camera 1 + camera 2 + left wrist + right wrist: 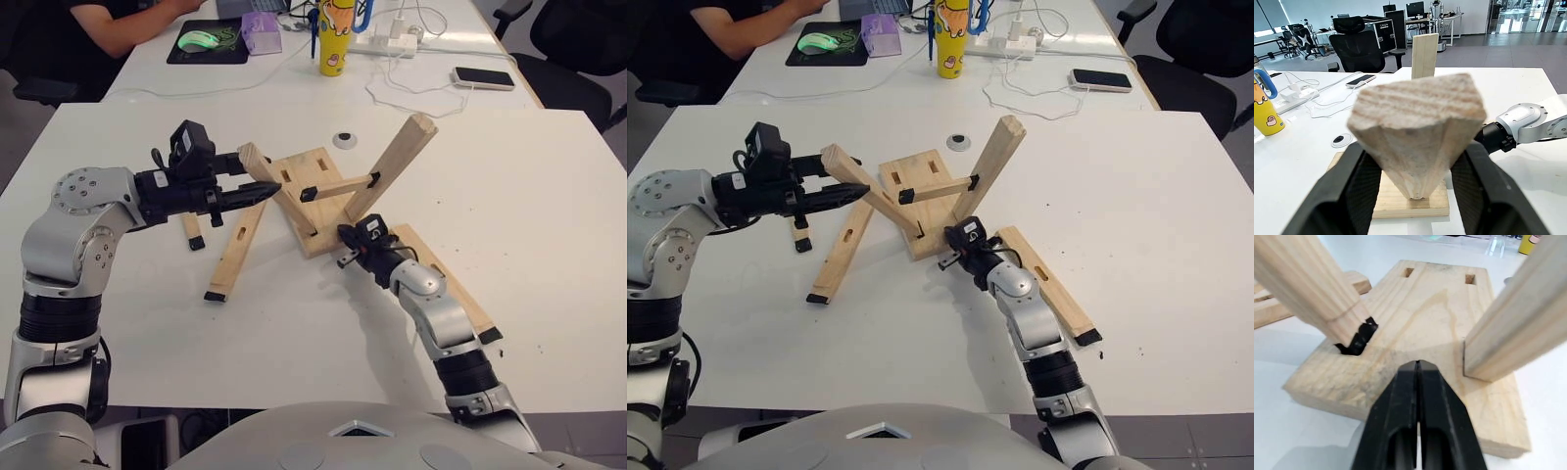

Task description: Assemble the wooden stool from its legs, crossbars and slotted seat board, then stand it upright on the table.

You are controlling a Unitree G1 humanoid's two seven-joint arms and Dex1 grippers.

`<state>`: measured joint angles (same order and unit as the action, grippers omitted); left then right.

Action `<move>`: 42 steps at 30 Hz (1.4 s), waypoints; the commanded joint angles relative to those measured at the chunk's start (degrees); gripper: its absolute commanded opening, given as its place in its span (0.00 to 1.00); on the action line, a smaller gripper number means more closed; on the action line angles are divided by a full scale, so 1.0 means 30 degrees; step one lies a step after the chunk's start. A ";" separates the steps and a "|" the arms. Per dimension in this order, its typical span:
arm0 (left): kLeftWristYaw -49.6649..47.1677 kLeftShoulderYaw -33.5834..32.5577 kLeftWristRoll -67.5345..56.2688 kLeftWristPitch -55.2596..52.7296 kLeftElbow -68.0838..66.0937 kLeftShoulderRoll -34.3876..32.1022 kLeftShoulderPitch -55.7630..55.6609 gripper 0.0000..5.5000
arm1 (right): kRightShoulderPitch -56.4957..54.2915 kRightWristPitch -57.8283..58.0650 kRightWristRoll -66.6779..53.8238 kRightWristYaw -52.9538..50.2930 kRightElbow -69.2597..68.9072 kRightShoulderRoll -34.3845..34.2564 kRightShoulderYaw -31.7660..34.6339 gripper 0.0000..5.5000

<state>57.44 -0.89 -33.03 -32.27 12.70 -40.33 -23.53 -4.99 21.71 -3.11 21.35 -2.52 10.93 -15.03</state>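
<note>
The slotted seat board (pixel 318 166) lies flat on the table. One leg (pixel 277 191) leans tilted with its foot in a corner slot, and my left gripper (pixel 261 192) is shut on that leg near its top; the left wrist view has its fingers (pixel 1347 191) on both sides of the leg's end (pixel 1415 127). A second leg (pixel 397 162) stands slanted in the board, a crossbar (pixel 341 186) jutting from it. My right gripper (pixel 1417 364) is shut and empty, its tip just over the board's near edge (pixel 1400 406).
A loose leg (pixel 233 253) and a short crossbar (pixel 193 233) lie left of the board, another leg (pixel 446 284) under my right arm. Behind are a round black cap (pixel 344 140), a yellow bottle (pixel 334 39), a phone (pixel 482 77) and cables.
</note>
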 commanded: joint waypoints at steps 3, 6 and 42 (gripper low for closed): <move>-0.0920 0.1623 0.0857 -0.1334 0.0431 0.0264 -0.0880 0.37 | 0.0886 0.2036 0.0461 0.0283 0.0761 0.0246 -0.0957 0.00; -0.1318 0.2396 0.0971 -0.1768 0.0972 0.0686 -0.0992 0.37 | 0.0912 0.2263 0.0492 0.0191 0.0752 0.0214 -0.1045 0.00; 0.1509 0.7145 0.3086 -0.1020 -0.4078 0.0465 -0.1202 0.37 | 0.0705 -0.0706 -0.2389 0.1790 -0.1057 -0.0764 0.0568 0.00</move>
<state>58.14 12.96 -26.90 -30.49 3.67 -39.02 -32.89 -5.01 22.23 -6.64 24.54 -1.08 9.47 -15.43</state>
